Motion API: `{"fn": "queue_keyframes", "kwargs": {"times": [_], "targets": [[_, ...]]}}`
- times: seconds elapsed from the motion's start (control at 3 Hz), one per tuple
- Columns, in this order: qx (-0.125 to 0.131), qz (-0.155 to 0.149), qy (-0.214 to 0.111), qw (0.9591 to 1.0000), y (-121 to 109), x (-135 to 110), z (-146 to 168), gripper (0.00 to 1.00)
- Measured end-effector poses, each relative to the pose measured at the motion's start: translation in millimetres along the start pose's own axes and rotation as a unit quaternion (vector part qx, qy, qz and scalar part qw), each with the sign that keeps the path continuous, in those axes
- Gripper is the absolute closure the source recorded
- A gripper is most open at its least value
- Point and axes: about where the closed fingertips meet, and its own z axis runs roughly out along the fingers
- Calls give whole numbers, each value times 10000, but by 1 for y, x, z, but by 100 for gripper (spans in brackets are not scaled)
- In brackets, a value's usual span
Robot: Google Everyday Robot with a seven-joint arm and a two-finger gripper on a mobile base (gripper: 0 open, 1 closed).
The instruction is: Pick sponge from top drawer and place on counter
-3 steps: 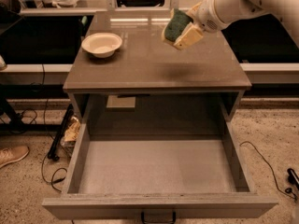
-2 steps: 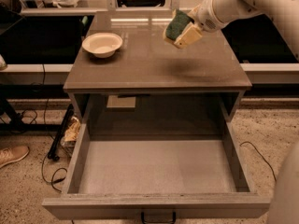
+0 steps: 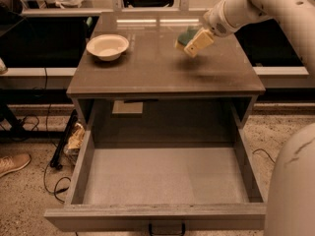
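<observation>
The gripper (image 3: 193, 44) had let go of the sponge (image 3: 186, 34), its cream fingers (image 3: 198, 42) wide open. It hung over the far right part of the counter (image 3: 162, 70), with its shadow on the top below it. A cream bowl (image 3: 107, 45) sat on the counter well off to its left. Lower down and nearer, the top drawer (image 3: 167, 178) stood pulled open. Far down to the left, a tan shoe (image 3: 12, 163) and black cords (image 3: 53, 167) lay on the floor.

Cream bowl (image 3: 107, 46), tan shoe (image 3: 12, 163), floor cables (image 3: 55, 164)
</observation>
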Motion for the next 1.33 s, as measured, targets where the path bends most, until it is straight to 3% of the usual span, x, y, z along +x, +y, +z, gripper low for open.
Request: {"fn": "queue_keyframes", "kwargs": {"times": [0.33, 0.67, 1.33], "targets": [[-100, 78, 58, 9999, 2, 11, 5, 0], [-49, 116, 64, 9999, 0, 23, -13, 0], [583, 14, -234, 9980, -12, 51, -112, 0]]}}
